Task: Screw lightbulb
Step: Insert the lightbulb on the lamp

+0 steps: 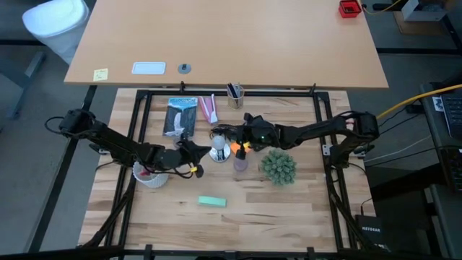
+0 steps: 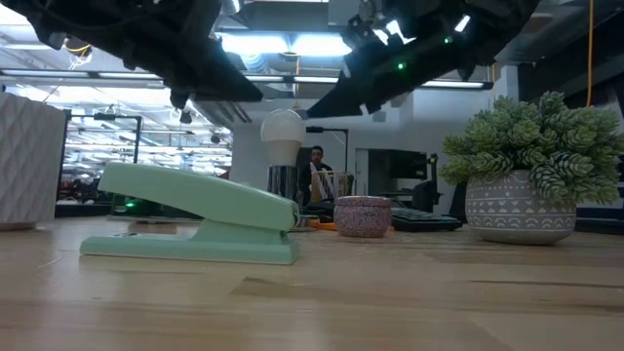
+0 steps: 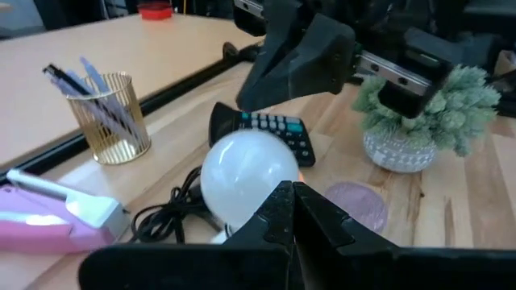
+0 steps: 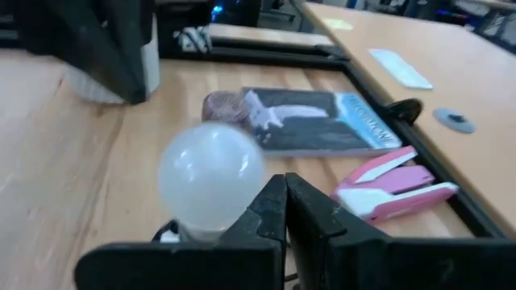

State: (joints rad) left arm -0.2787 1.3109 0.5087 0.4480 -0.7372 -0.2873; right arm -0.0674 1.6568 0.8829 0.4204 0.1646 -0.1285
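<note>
Fingers of both grippers read as pressed together, tips touching, nothing between them; each wrist view shows its own dark pair closed just short of the bulb, not around it.

Left gripper [image 1: 193,149] sits just beside the bulb [image 1: 219,141] on its left in the high view; right gripper [image 1: 242,144] sits just beside it on the other side. Neither grips the glass, as far as the wrist views show.

Bulb stands upright near table centre, globe up, base down. Low view has it [image 2: 284,132] rising over a dark cylindrical holder, behind the green stapler [image 2: 195,214]. Black cord [image 3: 165,213] coils at its foot in the left wrist view. Calculator [image 3: 270,133] lies behind it, purple lump [image 3: 355,205] beside it, potted plant [image 1: 279,166] near on the right arm's side.

Progress, as judgement:
- Bulb appears already seated upright in its socket and standing without support.
- Whether threads are fully run in cannot be told; the base is hidden by fingers in the wrist views, and no view makes it clear.
- Bulb does not look lit, though the frosted glass makes that uncertain.

Left to do, probably: either a final tightening turn, which would need one gripper to open and take the globe, or simply backing both arms off if seating is complete.
</note>
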